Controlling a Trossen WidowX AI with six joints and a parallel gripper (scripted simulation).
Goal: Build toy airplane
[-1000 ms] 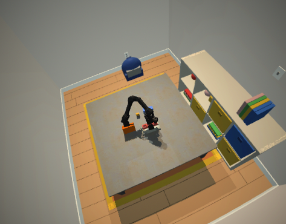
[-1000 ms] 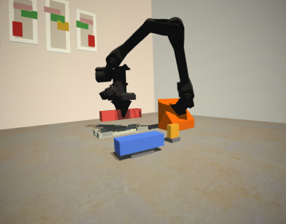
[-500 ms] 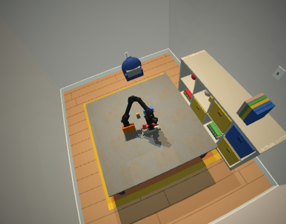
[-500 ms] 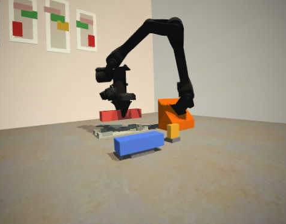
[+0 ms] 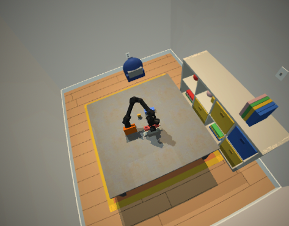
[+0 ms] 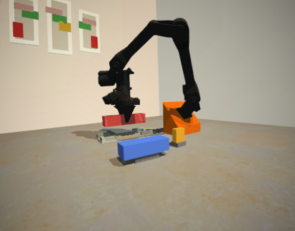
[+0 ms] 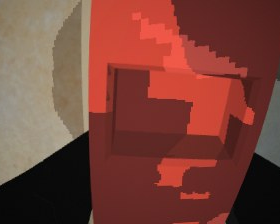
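The red fuselage (image 5: pixel 146 127) (image 6: pixel 109 121) (image 7: pixel 126 45) is level, held above the pale jig cradle (image 6: pixel 109 139) (image 5: pixel 151 133); a gap shows beneath it in the exterior view. My gripper (image 6: pixel 127 120) points down and is shut on the fuselage, one black finger on each side in the wrist view. The fuselage's rectangular socket faces up between the fingers. The blue wing (image 6: pixel 143 148) (image 5: pixel 151 109) lies on a low dark stand, apart from the cradle. The yellow tail fin (image 6: pixel 178 135) (image 5: pixel 139 115) stands upright on a small grey base.
The orange arm base (image 5: pixel 130 129) (image 6: pixel 168 120) stands near one end of the cradle. The wing and tail fin stand on the same side of the cradle, on the grey table top (image 5: pixel 122 165). A shelf unit (image 5: pixel 232 85) stands beyond the table.
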